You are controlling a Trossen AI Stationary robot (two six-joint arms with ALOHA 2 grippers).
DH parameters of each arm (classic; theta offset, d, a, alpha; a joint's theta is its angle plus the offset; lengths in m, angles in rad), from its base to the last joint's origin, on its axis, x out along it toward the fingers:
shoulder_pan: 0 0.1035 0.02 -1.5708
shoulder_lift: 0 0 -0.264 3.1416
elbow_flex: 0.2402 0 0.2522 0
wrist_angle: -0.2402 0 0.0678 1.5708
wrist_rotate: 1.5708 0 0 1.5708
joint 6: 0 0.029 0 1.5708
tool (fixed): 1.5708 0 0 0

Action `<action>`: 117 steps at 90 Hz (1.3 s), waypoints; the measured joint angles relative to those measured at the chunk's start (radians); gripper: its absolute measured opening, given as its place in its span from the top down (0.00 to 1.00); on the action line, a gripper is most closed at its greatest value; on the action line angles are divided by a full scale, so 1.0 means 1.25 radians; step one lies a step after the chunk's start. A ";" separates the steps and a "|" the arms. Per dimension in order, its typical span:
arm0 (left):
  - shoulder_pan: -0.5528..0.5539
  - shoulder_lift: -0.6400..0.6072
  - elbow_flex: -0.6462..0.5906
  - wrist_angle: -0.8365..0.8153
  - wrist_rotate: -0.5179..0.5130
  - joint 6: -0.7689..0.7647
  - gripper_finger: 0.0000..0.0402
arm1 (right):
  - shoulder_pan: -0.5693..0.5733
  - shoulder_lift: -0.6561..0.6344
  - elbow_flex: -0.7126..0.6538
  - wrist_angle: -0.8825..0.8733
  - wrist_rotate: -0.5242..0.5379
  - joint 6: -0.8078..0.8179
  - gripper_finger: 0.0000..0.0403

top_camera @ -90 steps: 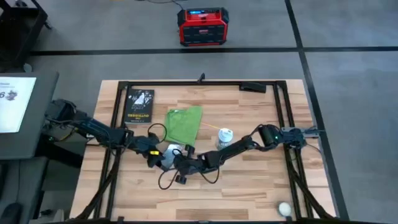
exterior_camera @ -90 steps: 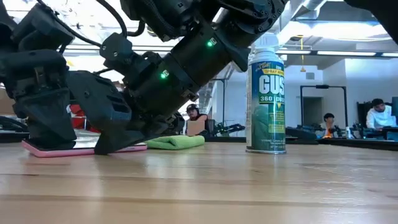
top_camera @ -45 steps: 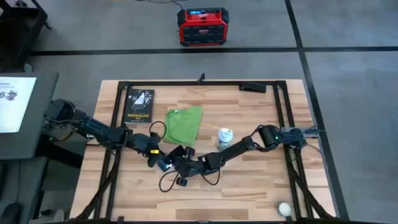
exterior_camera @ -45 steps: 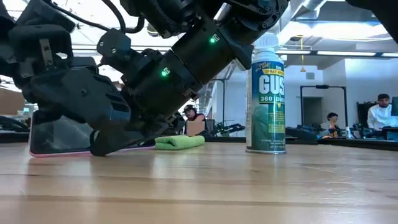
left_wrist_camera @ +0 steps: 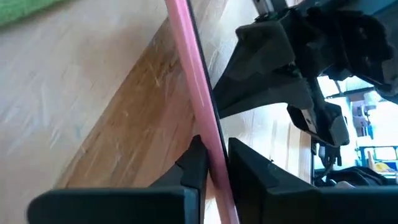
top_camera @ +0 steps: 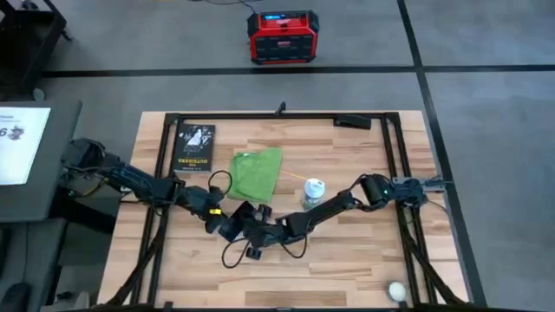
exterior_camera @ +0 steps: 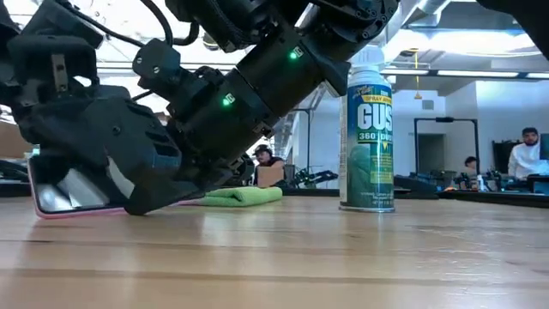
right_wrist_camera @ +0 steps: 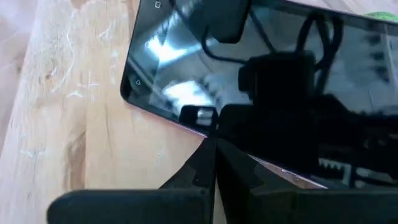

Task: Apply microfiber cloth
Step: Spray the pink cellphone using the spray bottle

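A phone in a pink case point(exterior_camera: 64, 184) stands tilted on the table, its glass screen point(right_wrist_camera: 261, 68) facing my right wrist camera. My left gripper point(left_wrist_camera: 211, 165) is shut on the phone's pink edge. My right gripper point(right_wrist_camera: 214, 158) is shut, with its tips at the phone's lower edge. Both grippers meet near the table's middle, the left gripper point(top_camera: 227, 222) just left of the right gripper point(top_camera: 248, 229). Beyond them, the lime-green microfiber cloth point(top_camera: 257, 173) lies flat on the table, untouched. It shows as a low green fold point(exterior_camera: 244, 196) in the low view. My left gripper pinches the phone's pink case edge point(left_wrist_camera: 202, 124) between its two fingers, which lie across the edge. The phone is tilted up, with its lower edge point(exterior_camera: 81, 211) on the table. My right gripper's shut fingertips point(right_wrist_camera: 208, 149) meet the phone's lower long edge point(right_wrist_camera: 186, 127), coming low and slanting from the table's right. Whether they reach under it, I cannot tell.
A spray can point(top_camera: 313, 191) stands upright just right of the cloth, close to my right arm. A black book point(top_camera: 193, 146) lies at the far left. A white ball point(top_camera: 396, 290) sits near the front right corner. A dark frame point(top_camera: 277, 116) borders the work area.
The phone has gone from lying flat to tilted up. Its upper edge has risen with my left gripper, while its lower edge has stayed on the table. My right gripper has stayed low at that lower edge.
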 joint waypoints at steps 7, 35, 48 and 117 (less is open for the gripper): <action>0.000 0.000 0.000 -0.004 0.000 -0.001 0.95 | 0.000 0.000 0.000 0.000 0.001 0.000 1.00; -0.003 0.000 0.001 0.006 0.006 0.041 0.97 | 0.019 -0.020 -0.002 -0.027 0.046 -0.029 1.00; -0.004 0.001 0.001 0.032 -0.007 0.080 0.98 | 0.029 -0.041 -0.004 -0.062 0.083 -0.031 1.00; -0.006 -0.205 0.004 -0.160 -0.149 0.190 0.98 | 0.142 -0.212 -0.001 -0.241 0.255 0.043 1.00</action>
